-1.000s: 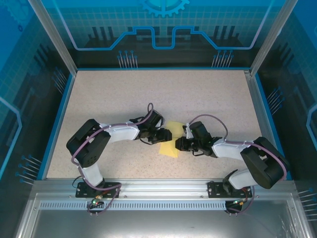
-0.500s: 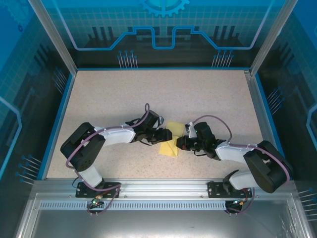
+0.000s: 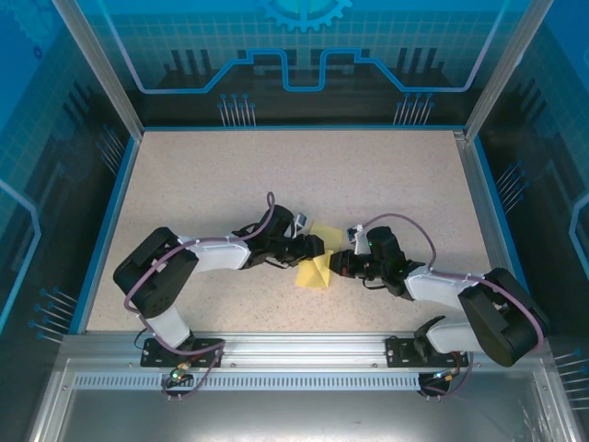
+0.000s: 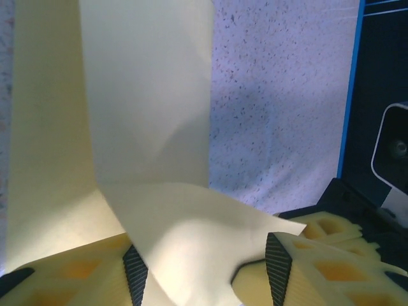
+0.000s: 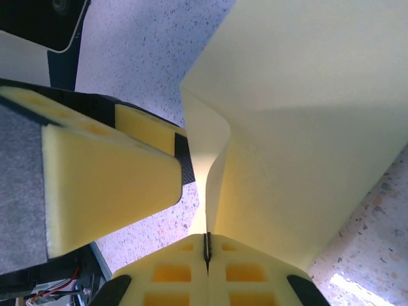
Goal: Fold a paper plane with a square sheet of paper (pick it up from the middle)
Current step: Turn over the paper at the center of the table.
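The yellow square sheet of paper point(image 3: 313, 273) lies at the table's middle front, creased and bent up between both grippers. My right gripper point(image 3: 334, 265) comes at it from the right and is shut on one edge of the paper point(image 5: 306, 127), pinching it at the closed fingertips point(image 5: 206, 245). My left gripper point(image 3: 317, 247) reaches in from the left and stands open. A loose flap of the paper point(image 4: 191, 229) hangs between its two fingers point(image 4: 278, 268), which are well apart; the rest of the sheet point(image 4: 146, 115) rises in front of them. One left finger point(image 5: 108, 172) stands close beside the pinched edge.
The speckled table point(image 3: 230, 184) has free room behind and to both sides of the paper. A blue rim point(image 3: 115, 212) and see-through walls enclose it. The two arms nearly meet over the paper, with the right wrist's black housing point(image 4: 382, 159) close to the left fingers.
Both grippers have risen a little over the paper. The sheet, flatter a second ago, now stands bent up in a ridge between them.
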Robot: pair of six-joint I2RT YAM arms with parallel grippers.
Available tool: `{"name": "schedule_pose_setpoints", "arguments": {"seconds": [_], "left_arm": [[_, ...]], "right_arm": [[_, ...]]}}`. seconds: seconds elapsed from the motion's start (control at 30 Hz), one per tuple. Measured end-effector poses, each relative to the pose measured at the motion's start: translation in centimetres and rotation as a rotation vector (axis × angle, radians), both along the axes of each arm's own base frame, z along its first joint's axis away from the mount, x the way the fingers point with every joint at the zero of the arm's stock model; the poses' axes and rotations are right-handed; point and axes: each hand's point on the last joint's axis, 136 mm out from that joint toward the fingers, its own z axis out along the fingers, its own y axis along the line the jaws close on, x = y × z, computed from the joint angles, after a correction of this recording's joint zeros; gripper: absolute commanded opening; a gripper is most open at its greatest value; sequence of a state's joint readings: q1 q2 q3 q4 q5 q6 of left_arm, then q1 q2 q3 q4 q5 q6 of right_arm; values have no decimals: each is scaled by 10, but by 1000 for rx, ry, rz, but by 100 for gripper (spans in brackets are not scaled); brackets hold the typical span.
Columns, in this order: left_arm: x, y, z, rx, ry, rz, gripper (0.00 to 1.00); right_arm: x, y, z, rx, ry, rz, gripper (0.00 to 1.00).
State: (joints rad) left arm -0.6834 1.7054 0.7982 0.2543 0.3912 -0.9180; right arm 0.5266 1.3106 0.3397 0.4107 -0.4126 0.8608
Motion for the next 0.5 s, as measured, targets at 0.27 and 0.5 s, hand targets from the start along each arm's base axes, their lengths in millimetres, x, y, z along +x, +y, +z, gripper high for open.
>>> {"name": "schedule_pose_setpoints", "arguments": {"seconds": [0.27, 0.5], "left_arm": [[3, -3, -10, -12, 20, 10, 46], [4, -5, -8, -22, 10, 7, 27]], "right_arm": [[0, 0, 4, 15, -8, 0, 3], [-1, -2, 0, 11, 1, -4, 12]]}}
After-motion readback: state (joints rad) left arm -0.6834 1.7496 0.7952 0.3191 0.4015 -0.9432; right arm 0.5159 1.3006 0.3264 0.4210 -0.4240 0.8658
